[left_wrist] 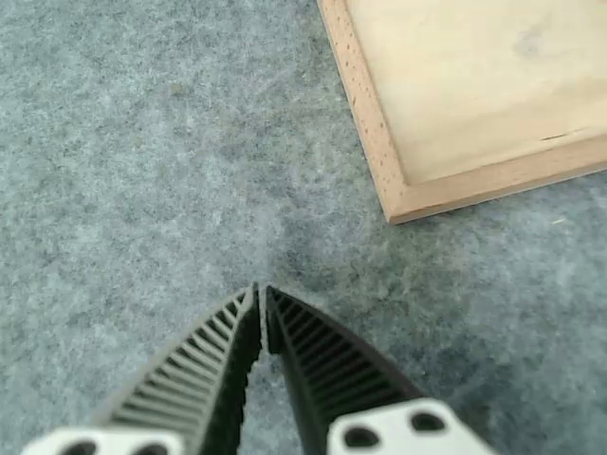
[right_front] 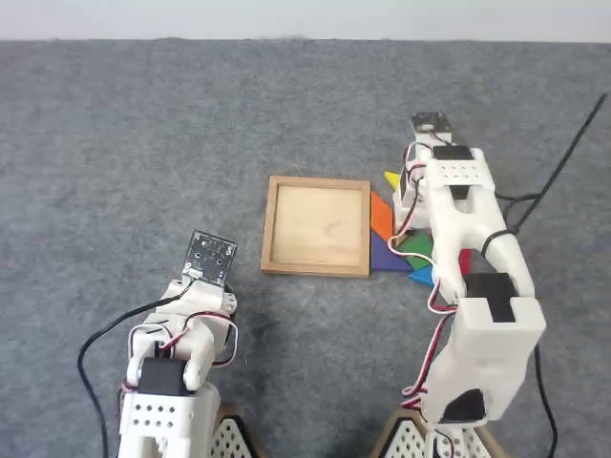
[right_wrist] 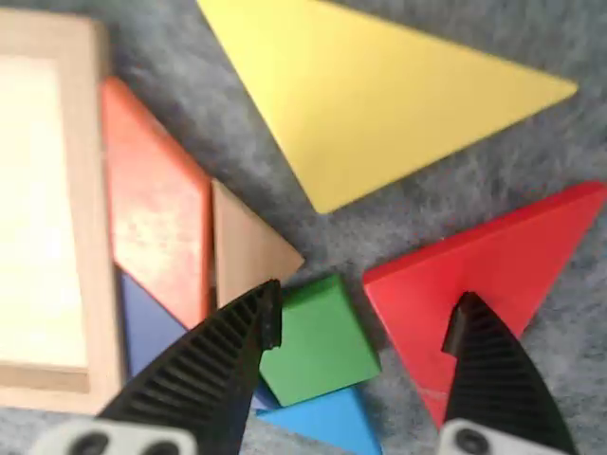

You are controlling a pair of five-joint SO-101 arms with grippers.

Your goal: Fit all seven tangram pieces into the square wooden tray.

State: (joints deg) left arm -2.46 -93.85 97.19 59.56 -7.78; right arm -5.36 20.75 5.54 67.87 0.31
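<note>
Square wooden tray point(right_front: 317, 271), one: lies at the middle of the grey felt desk point(right_front: 143, 143), its inside bare pale wood. Tangram pieces, seven, all out on the desk just right of the tray. Large yellow triangle point(right_wrist: 370, 95), one, farthest of the group. Large red triangle point(right_wrist: 474, 275), one, at the group's right edge. Orange parallelogram point(right_wrist: 156, 218), one, its long side touching the tray's right rim. Small natural-wood triangle point(right_wrist: 245, 248), one, touching the parallelogram's right side. Green square point(right_wrist: 318, 341), one, just near of the wood triangle. Light blue triangle point(right_wrist: 327, 422), one, against the near side of the green square. Dark blue triangle point(right_wrist: 147, 327), one, against the tray rim, near of the parallelogram, partly hidden. Right tool point(right_wrist: 368, 318), one: released, jaws spread wide above the pieces, one tip over the green square's left edge, the other over the red triangle. Left tool point(left_wrist: 261, 296), one: clenched on nothing, tips together over bare felt, near and left of the tray's near left corner, well apart from all seven pieces.
</note>
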